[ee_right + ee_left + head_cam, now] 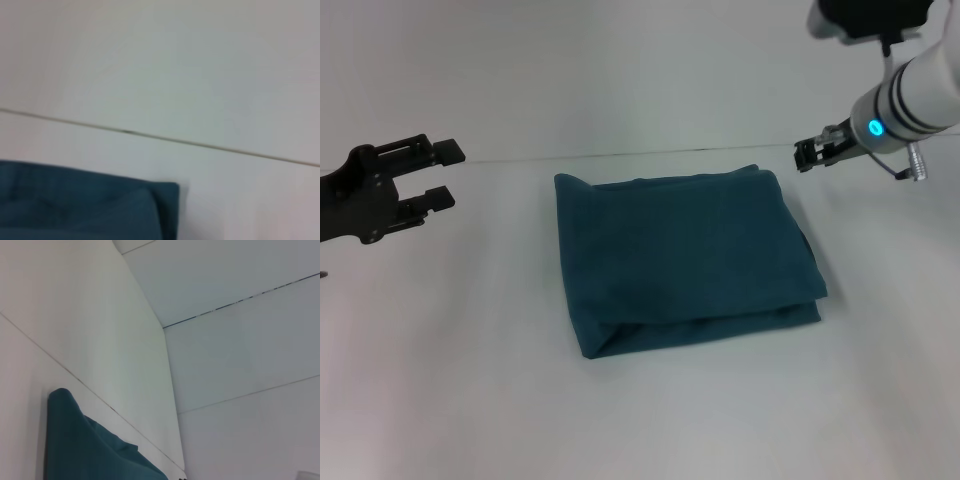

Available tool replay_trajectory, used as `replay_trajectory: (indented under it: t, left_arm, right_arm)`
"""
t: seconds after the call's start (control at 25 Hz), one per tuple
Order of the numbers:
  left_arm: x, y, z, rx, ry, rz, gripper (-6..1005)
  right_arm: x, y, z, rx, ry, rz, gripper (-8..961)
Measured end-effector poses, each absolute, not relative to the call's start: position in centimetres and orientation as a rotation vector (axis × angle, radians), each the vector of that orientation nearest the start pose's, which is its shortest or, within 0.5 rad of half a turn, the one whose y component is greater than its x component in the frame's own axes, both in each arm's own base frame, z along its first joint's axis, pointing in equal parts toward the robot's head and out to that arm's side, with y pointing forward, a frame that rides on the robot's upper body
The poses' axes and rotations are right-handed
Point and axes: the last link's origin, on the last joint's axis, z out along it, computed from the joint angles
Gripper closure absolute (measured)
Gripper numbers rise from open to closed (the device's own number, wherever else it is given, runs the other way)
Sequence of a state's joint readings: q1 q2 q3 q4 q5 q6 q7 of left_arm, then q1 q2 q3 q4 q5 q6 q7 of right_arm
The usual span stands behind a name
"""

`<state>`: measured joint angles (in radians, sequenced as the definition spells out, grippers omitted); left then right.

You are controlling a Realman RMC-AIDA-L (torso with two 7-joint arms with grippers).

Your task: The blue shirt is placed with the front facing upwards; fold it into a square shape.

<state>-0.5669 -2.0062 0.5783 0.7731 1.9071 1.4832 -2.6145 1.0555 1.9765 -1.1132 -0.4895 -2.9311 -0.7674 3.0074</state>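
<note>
The blue shirt [685,258] lies mid-tabletop [470,400], folded into a near-square bundle, layered edges toward the robot. Left tool [430,175], open and empty, hovers well left; right tool [812,152], empty, fingers slightly parted, hangs off the far right corner. Best finish: lift both straight clear without snagging cloth.

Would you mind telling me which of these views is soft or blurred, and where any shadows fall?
Head view: sharp, evenly lit; the folded blue shirt casts only a faint shadow along its right edge. Left wrist view: fairly crisp, a shirt corner in frame. Right wrist view: visibly soft, shirt edge blurred. No glare anywhere.
</note>
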Motion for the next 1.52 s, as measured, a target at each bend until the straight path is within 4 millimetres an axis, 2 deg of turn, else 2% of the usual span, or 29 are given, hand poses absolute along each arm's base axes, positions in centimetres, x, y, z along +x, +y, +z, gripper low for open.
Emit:
replay_trajectory:
  t: [0.32, 0.52, 0.6, 0.76, 0.96, 1.16, 1.2, 1.36, 1.52]
  left_arm:
    - [-25.7, 37.5, 7.7, 2.132, 2.178, 1.205, 254]
    - [-25.7, 37.4, 7.7, 2.144, 2.167, 1.201, 253]
    - [-25.7, 37.4, 7.8, 2.154, 2.158, 1.194, 252]
    - [-25.6, 37.0, 8.1, 2.2, 2.109, 1.158, 251]
    - [-26.3, 36.2, 8.6, 2.212, 2.105, 1.139, 250]
    - [-26.4, 35.2, 8.3, 2.288, 2.025, 1.086, 248]
    - [-26.4, 35.2, 8.3, 2.288, 2.025, 1.086, 248]
    - [-26.3, 35.3, 5.5, 2.32, 2.053, 0.955, 247]
    - [-25.5, 36.9, 1.8, 2.422, 2.108, 0.853, 246]
  right_arm:
    - [19.8, 50.0, 4.2, -1.855, 1.259, -0.091, 637]
    - [19.2, 48.7, 3.9, -1.969, 1.357, -0.075, 636]
    - [18.9, 47.7, 3.8, -2.074, 1.42, 0.021, 636]
    - [18.6, 45.8, 5.0, -2.251, 1.514, 0.294, 623]
    - [20.5, 43.0, 6.4, -2.324, 1.616, 0.499, 561]
    - [23.0, 39.9, 7.8, -2.355, 1.639, 0.734, 371]
    - [23.6, 39.1, 8.3, -2.361, 1.623, 0.786, 360]
    - [26.0, 36.3, 9.7, -2.376, 1.563, 0.904, 316]
    - [28.6, 34.3, 10.8, -2.283, 1.589, 0.963, 272]
